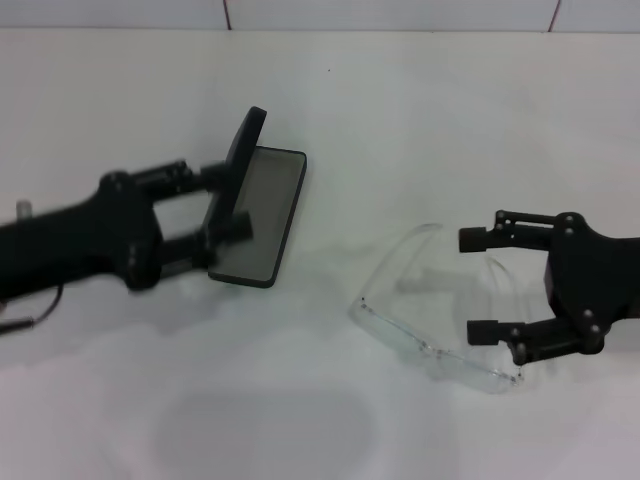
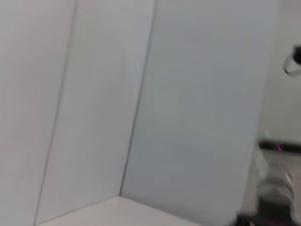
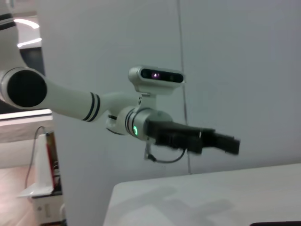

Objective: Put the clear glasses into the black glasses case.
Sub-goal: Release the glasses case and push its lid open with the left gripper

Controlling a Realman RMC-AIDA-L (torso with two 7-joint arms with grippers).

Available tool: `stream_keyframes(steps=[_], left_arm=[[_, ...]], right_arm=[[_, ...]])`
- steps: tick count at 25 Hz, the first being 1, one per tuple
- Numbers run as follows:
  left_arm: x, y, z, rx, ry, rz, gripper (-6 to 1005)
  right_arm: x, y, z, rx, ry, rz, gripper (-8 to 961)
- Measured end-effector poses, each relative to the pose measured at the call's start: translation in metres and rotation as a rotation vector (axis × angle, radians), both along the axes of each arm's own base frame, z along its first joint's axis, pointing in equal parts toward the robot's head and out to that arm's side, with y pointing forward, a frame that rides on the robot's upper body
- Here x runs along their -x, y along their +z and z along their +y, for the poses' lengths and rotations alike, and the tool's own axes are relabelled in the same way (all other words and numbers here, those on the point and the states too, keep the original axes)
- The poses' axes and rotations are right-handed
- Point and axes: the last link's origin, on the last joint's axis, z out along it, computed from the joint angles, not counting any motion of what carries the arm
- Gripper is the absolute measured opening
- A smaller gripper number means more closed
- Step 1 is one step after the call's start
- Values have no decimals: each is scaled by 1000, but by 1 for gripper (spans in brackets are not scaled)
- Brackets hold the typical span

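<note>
The case point(image 1: 258, 215) lies open on the table point(image 1: 420, 110) at ten o'clock, its lid below the open left claw point(image 1: 228, 205). The glasses point(image 1: 430, 315) lie at four o'clock, the right claw point(image 1: 478, 285) spread apart beside them.

Legible text, labels, brands, numbers, signs: none. The black glasses case point(image 1: 257, 215), lying open, shows no readable lettering on its lid or lining. The wrist camera housing point(image 3: 156, 78) on the far arm carries no readable mark.
</note>
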Motion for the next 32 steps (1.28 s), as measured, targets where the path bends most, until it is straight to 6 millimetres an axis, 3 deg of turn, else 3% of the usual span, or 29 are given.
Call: stream_keyframes(steps=[6,11,15,19,25,32], left_arm=[[-39,26,52,154,250,32,646],[-78,29,90,213,452,349,646],[-105,18,111,220,582,547,645],[-108,10,122,189,661,674,645],[-96,-8,134,179,747,796,644],[-88,-22,140,188,768,827,643]], right_arm=[[-6,4,-3,-29,-38,35,871],[-8,4,-4,-36,-55,43,871],[-9,3,-4,-37,-71,63,871],[-7,2,-3,-38,-76,82,871],[-4,3,-2,-45,-78,111,871],[-4,1,-3,-42,-82,114,871]])
